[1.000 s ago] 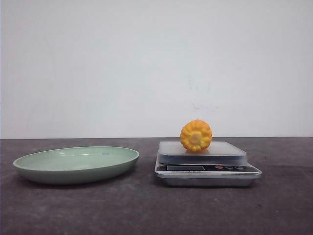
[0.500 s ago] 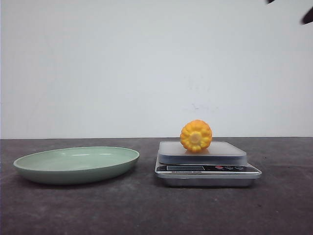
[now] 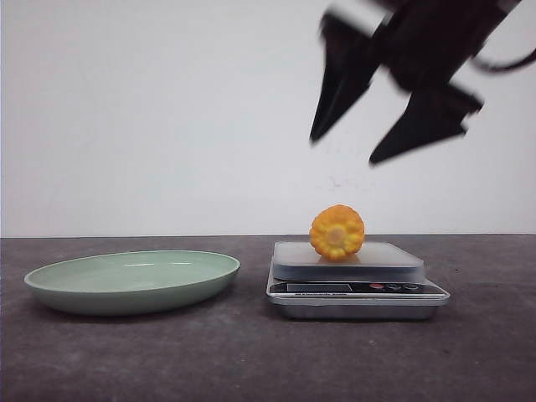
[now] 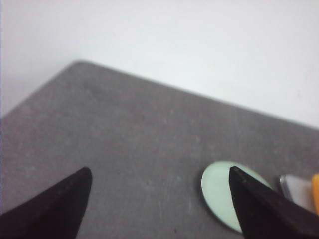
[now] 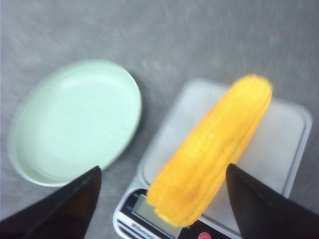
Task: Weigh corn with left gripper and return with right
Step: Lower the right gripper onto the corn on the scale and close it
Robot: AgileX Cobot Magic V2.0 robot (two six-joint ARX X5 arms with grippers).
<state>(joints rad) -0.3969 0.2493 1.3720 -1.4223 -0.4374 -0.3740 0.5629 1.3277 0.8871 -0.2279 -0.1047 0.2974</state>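
Observation:
The yellow-orange corn (image 3: 337, 232) lies on the platform of the silver kitchen scale (image 3: 356, 290), its blunt end facing the front camera. In the right wrist view the corn (image 5: 212, 149) lies lengthwise across the scale (image 5: 284, 144). My right gripper (image 3: 343, 151) is open and empty, high above the corn; the corn shows between its fingers in the right wrist view (image 5: 162, 172). The green plate (image 3: 131, 280) is empty, left of the scale. My left gripper (image 4: 160, 172) is open and empty, far above the table, with the plate (image 4: 219, 191) small below.
The dark grey table (image 3: 251, 360) meets a white wall behind. The scale's display and buttons (image 3: 394, 287) face the front. A sliver of the scale (image 4: 295, 185) and corn (image 4: 315, 191) shows at the left wrist view's edge.
My right gripper has come into the front view from the upper right and now hangs open above the corn. The corn, scale and plate have not moved.

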